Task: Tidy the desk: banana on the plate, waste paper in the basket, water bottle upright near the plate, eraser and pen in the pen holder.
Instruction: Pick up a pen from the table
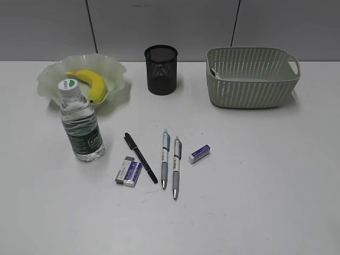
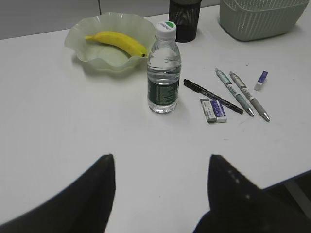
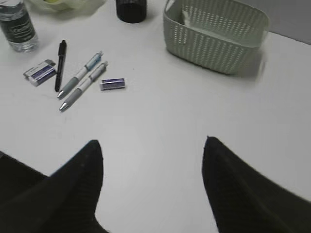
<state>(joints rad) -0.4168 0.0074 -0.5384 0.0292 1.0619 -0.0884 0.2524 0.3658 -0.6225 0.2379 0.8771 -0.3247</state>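
A: We see both grippers, left point(image 2: 158, 194) and right point(image 3: 150, 187), with jaws apart and empty above the desk point(image 1: 255, 212). Where are the pens?

B: The black pen point(image 1: 141, 158) lies beside the erasers point(image 1: 129, 173). It looks light, stiff and slippery; we take it at the middle.

Only fingers are seen in the wrist views. The left gripper point(image 2: 160, 194) shows two matte black, tapered fingers point(image 2: 92, 194) with rounded tips. The right gripper point(image 3: 151, 187) shows matching black fingers point(image 3: 77, 187), finely textured.
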